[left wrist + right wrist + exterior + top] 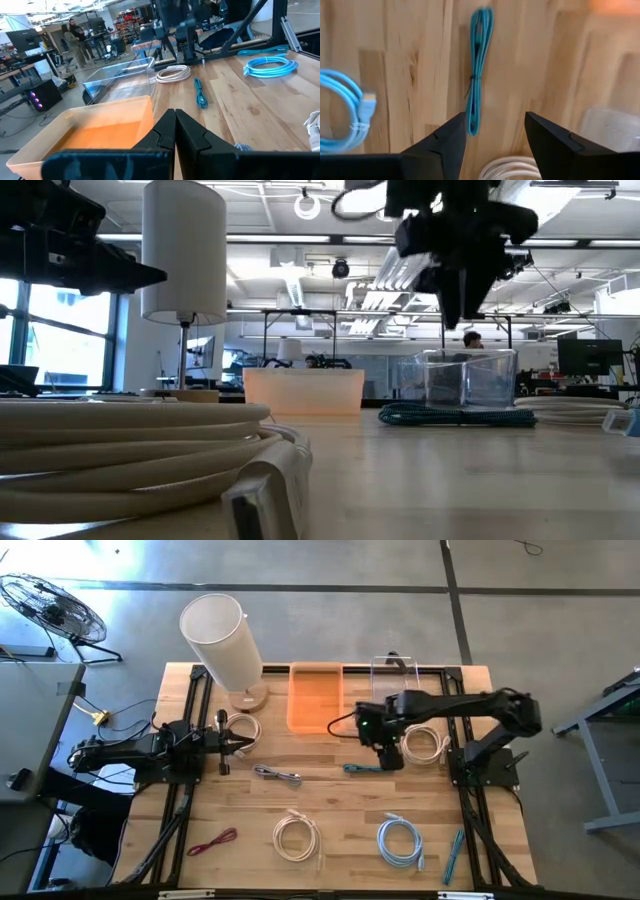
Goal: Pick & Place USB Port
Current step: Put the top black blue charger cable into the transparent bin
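Note:
A teal braided USB cable (362, 768), tied in a slim bundle, lies flat on the wooden table; it also shows in the right wrist view (477, 75) and the low view (455, 416). My right gripper (385, 755) hangs open above the cable's right end, touching nothing; its fingers (495, 140) stand wide apart over that end. In the low view it (458, 315) is well clear of the table. My left gripper (232, 745) waits at the table's left side, shut (175, 132) and empty. An orange bin (315, 695) and a clear bin (393, 675) stand at the far edge.
A white cylinder lamp (222, 640) stands far left. Other cables lie about: white coils (425, 745) (242, 728) (297, 837), a blue coil (400, 840), a grey cable (278, 775), a red one (212, 840). People stand in the room beyond (75, 32).

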